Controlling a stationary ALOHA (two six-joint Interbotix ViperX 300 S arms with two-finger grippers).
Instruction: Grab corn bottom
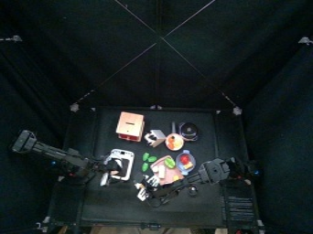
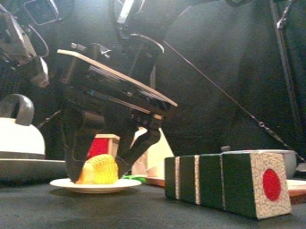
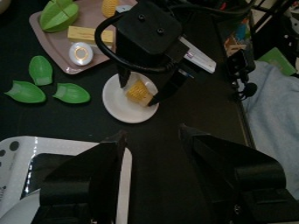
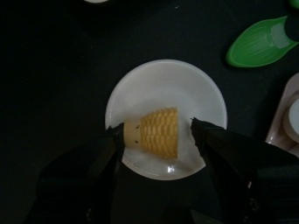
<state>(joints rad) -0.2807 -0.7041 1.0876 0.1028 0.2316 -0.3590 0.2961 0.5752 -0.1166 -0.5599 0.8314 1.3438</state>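
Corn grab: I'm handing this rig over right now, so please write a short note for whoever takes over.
Right gripper: open, jaws standing on either side of the corn, not closed on it.
Left gripper: open, holding nothing, resting off to the left side of the table.
Corn: lying on the small white plate near the table's front, with green pieces and a tray nearby.
Done: right arm is lowered over the plate and lined up around the corn.
Left: close the jaws on the corn and lift it off the plate.
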